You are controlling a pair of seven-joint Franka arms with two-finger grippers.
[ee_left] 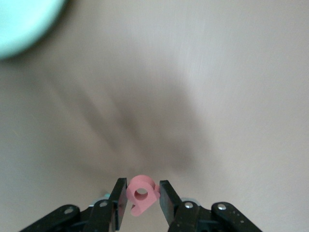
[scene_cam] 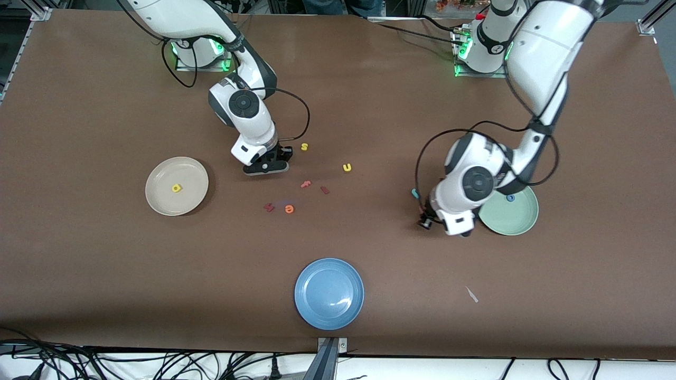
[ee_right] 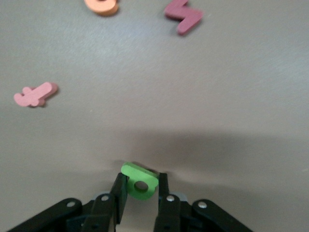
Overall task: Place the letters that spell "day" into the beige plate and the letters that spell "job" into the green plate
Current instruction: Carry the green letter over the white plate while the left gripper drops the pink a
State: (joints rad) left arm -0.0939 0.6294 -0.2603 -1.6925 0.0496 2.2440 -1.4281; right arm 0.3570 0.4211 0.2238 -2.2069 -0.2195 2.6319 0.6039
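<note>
My right gripper (scene_cam: 265,168) (ee_right: 141,179) is shut on the green d (ee_right: 140,182), low over the table between the beige plate (scene_cam: 158,203) and the scattered letters. The yellow a (scene_cam: 176,188) lies in the beige plate. My left gripper (scene_cam: 425,220) (ee_left: 142,186) is shut on the pinkish-red b (ee_left: 141,194), beside the green plate (scene_cam: 520,219) (ee_left: 21,21). The blue o (scene_cam: 510,198) lies in the green plate. A teal letter (scene_cam: 415,193) lies on the table next to the left hand; I cannot tell which letter it is.
A yellow s (scene_cam: 304,146) and a yellow u (scene_cam: 347,167) lie mid-table. Nearer the front camera are a pink letter (scene_cam: 306,184) (ee_right: 35,94), a red one (scene_cam: 325,190), a dark red one (scene_cam: 269,207) (ee_right: 182,15) and an orange e (scene_cam: 289,209) (ee_right: 102,6). A blue plate (scene_cam: 328,311) sits near the front edge.
</note>
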